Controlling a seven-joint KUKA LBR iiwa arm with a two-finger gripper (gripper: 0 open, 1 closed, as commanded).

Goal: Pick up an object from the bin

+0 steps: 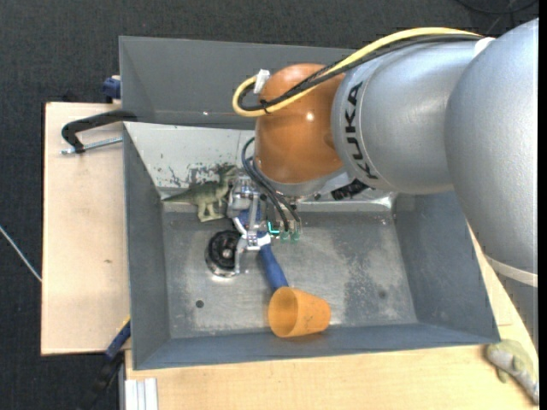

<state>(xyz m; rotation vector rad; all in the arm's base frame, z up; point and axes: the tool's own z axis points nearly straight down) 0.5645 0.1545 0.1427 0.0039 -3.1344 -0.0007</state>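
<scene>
Blue rod-like piece (273, 272) lies flat on the floor of the grey bin (359, 263), just up and to the left of the orange cup (297, 313). Its lower end comes almost to the cup's wide rim, and whether the two touch cannot be told. From there it slants away from the cup toward the upper left, and its far end runs under the pincer (250, 242).

The pincer hangs low over that far end, up and left of the cup. Nothing can be seen gripped in it. Whether it is open or closed cannot be told, because its metal parts overlap from this angle.

The cup itself lies on its side, wide end to the left. A round black-and-silver thing (224, 252) sits left of the cup and somewhat above it, just beside the pincer. A green toy dinosaur (203, 200) is farther from the cup in the same direction, beyond the pincer.

Straight above the cup bulges the wrist's orange cover (291, 126), with a yellow cable (410, 37) looping over it. The grey arm (444, 101) stretches off to the cup's upper right.
</scene>
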